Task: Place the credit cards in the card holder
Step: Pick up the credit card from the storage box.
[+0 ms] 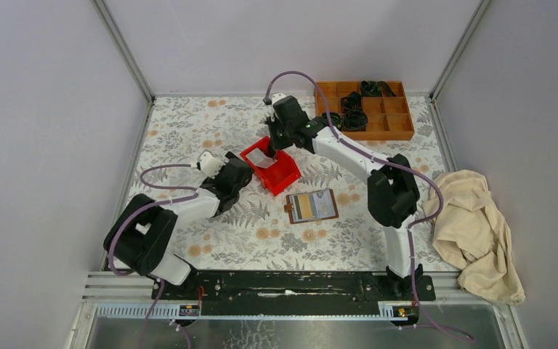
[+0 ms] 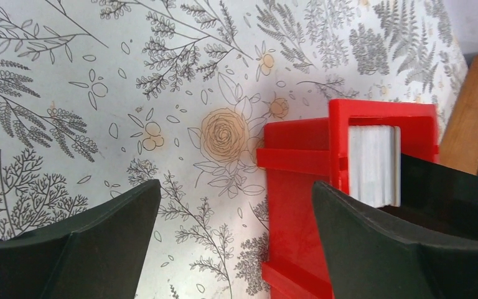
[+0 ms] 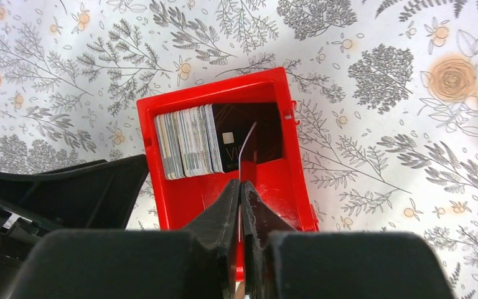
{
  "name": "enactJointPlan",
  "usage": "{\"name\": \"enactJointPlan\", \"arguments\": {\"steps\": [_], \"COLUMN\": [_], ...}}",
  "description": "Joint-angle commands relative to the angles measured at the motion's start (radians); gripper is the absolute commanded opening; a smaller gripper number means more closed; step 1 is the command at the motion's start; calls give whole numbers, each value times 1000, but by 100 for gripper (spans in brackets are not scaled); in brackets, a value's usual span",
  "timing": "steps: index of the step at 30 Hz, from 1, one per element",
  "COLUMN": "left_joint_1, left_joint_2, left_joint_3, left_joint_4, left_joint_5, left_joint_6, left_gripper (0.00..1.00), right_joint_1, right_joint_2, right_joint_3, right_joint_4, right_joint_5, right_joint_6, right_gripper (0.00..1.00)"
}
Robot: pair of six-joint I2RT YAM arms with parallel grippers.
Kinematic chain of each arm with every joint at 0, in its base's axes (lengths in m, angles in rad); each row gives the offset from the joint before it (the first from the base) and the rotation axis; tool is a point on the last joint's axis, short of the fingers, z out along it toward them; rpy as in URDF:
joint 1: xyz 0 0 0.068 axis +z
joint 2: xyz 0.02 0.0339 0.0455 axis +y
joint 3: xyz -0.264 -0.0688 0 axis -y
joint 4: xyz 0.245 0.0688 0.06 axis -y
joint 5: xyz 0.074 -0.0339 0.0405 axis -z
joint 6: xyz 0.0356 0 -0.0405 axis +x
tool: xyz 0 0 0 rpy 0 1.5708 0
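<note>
A stack of credit cards (image 3: pixel 185 149) stands on edge in a red plastic bin (image 3: pixel 190 199). My right gripper (image 3: pixel 241 182) is over the bin, shut on one thin black card (image 3: pixel 244 151) seen edge-on; that card also shows in the top view (image 1: pixel 259 158). The brown card holder (image 1: pixel 312 206) lies open on the table in front of the bin, a gold-tan card showing on its pale lining. My left gripper (image 2: pixel 236 187) is open and empty, low at the bin's left side (image 2: pixel 295 187), where the white card stack (image 2: pixel 373 165) shows.
An orange wooden compartment tray (image 1: pixel 399 133) with black items stands at the back right. A beige cloth (image 1: pixel 476 233) lies crumpled at the right edge. Grey walls close the table on three sides.
</note>
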Motion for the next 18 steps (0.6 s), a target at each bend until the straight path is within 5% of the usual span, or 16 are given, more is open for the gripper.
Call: {"name": "enactJointPlan", "arguments": {"steps": [1, 11, 18], "left_joint_1": [6, -29, -55], "left_joint_2": [-85, -350, -476], "left_joint_3": [-25, -186, -319], "left_joint_4": [-19, 145, 452], "left_joint_5": [-15, 88, 350], "left_joint_6": [61, 222, 375], "left_gripper": [99, 93, 95], "right_joint_1": [13, 15, 19], "right_joint_2": [-113, -337, -587], "right_joint_3": [-33, -220, -471], "right_joint_4": [52, 35, 54], "right_joint_5": [85, 37, -95], "right_joint_6": [30, 113, 202], "right_gripper": [0, 0, 0]}}
